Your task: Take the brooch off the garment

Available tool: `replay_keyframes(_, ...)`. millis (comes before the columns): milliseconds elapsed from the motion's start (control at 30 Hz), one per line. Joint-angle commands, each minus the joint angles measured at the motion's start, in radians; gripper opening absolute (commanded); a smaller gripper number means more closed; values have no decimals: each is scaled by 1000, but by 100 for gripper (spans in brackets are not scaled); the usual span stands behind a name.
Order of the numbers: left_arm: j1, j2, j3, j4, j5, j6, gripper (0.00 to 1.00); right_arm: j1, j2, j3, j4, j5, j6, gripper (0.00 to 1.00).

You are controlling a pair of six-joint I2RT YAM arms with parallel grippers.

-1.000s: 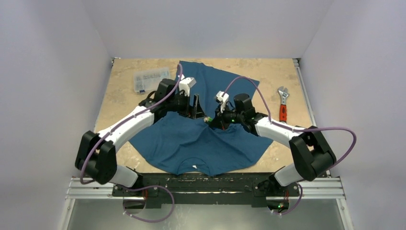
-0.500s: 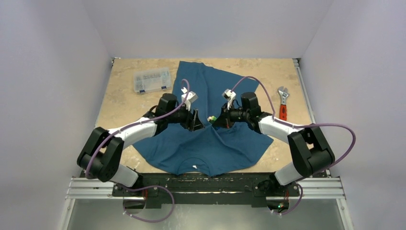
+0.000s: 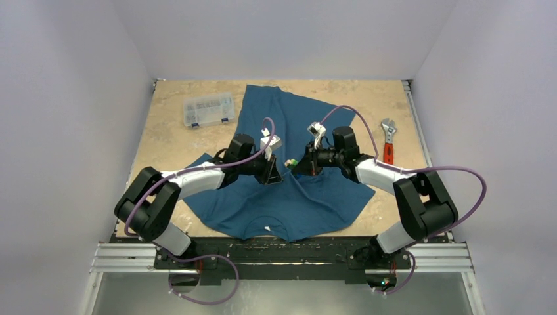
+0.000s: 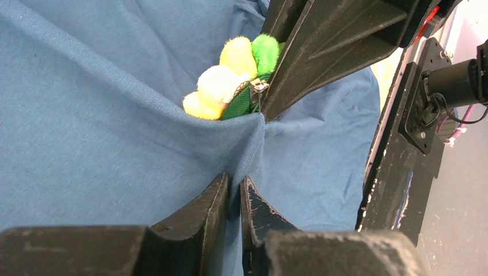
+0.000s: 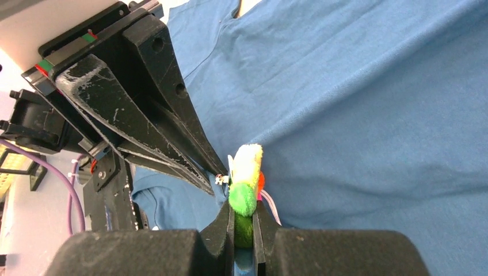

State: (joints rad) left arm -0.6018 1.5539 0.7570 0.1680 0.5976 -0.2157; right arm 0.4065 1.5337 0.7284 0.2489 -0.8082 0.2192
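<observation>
Tan tabletop [image 3: 171, 141]; left hand [image 4: 235, 180] clamped on garment [image 4: 103, 115], right hand [image 5: 243, 208] on brooch [image 5: 246, 172]; clasp [image 4: 257, 86] plain only from left wrist.

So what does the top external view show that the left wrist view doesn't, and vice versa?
Only top external: the clear organiser box, the red-handled wrench and the white neck label. Only left wrist: the left claw pinching a fold of the garment, and a small metal clasp at the back of the brooch. Both: the brooch gripped by the right claw, with the shirt fabric drawn up towards it.
</observation>
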Motion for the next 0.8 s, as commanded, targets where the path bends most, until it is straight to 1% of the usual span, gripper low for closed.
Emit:
replay_keyframes(0, 2, -10, 3, 12, 31, 25, 10, -6, 2, -7, 61, -42, 43, 11)
replay_keyframes(167, 1, -8, 5, 6, 36, 24, 5, -7, 6, -15, 95, -45, 77, 17)
replay_keyframes(267, 1, -9, 7, 1, 38, 25, 4, -6, 11, -15, 95, -45, 83, 24)
replay_keyframes(333, 0, -9, 10, 1, 37, 25, 3, -7, 14, -14, 93, -42, 82, 21)
replay_keyframes(367, 0, -8, 11, 0, 38, 24, 3, -8, 14, -15, 95, -40, 82, 21)
replay_keyframes(433, 0, -8, 11, -2, 40, 23, 2, -8, 16, -10, 91, -33, 87, 25)
replay_keyframes(500, 1, -5, 13, -2, 41, 22, 2, -8, 19, -7, 91, -35, 85, 22)
replay_keyframes(533, 0, -5, 14, -4, 42, 22, 2, -8, 20, -6, 93, -32, 86, 23)
replay_keyframes(567, 0, -3, 17, -7, 43, 24, 2, -9, 21, -7, 92, -25, 89, 27)
replay_keyframes(600, 1, -2, 17, -9, 44, 24, 2, -8, 23, -5, 92, -22, 93, 33)
replay_keyframes(633, 1, -1, 18, -10, 45, 25, 1, -8, 26, -3, 90, -19, 94, 36)
replay_keyframes(700, 0, 3, 21, -10, 44, 25, 1, -8, 31, -2, 93, -27, 92, 19)
replay_keyframes(733, 0, 5, 23, -12, 45, 25, 1, -9, 33, -1, 94, -28, 93, 18)
replay_keyframes(767, 0, 7, 25, -13, 44, 26, 1, -9, 35, 0, 93, -25, 95, 19)
